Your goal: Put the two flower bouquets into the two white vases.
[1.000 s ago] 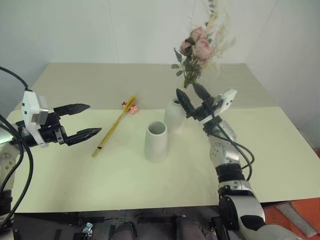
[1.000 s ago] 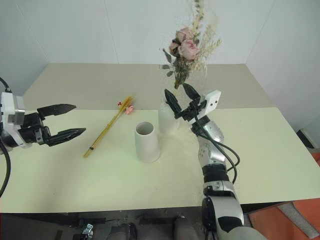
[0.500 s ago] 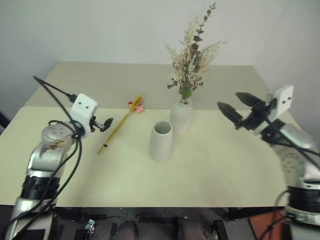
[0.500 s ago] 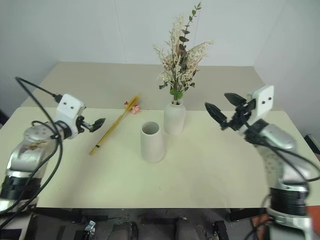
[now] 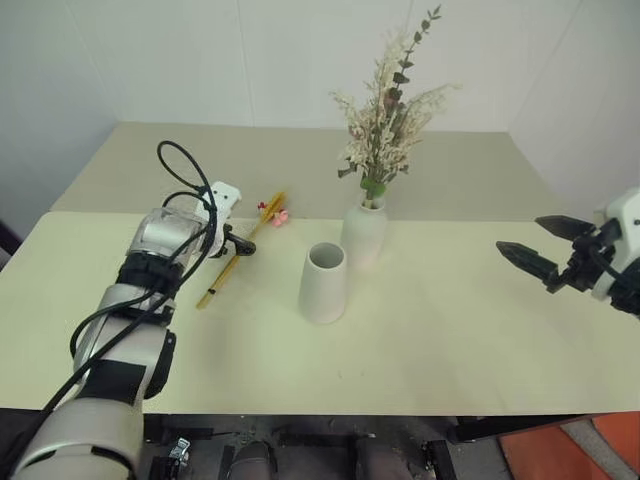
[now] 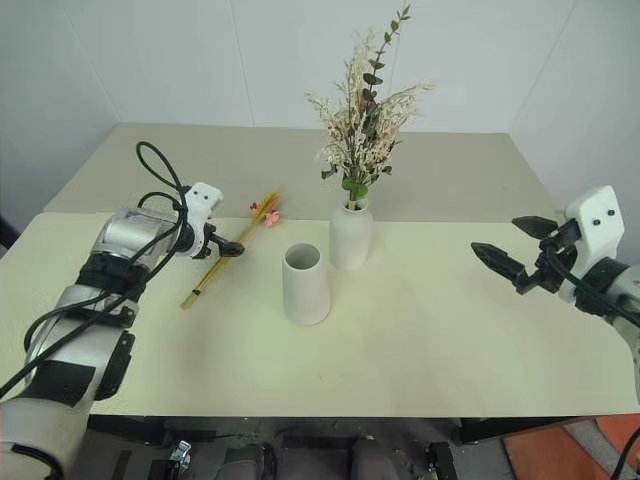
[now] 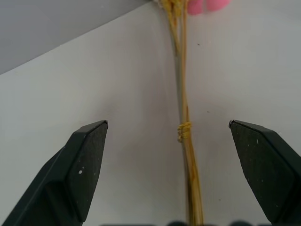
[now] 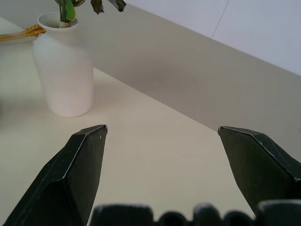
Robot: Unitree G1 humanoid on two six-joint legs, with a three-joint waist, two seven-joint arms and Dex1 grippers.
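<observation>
Since 1 second ago, your bushy bouquet [image 6: 362,110] has settled into the narrow-necked vase [image 6: 350,237], and the right pincer [image 6: 515,250] has drawn well away, wide open and empty. Only 1 stalk [image 5: 240,252] remains flat on the counter [image 5: 420,350], beside the wide-mouthed vase [image 5: 323,283]. Your left pincer [image 7: 181,165] has come down astride it, jaws fully apart, holding nothing, apparently ready to close.
</observation>
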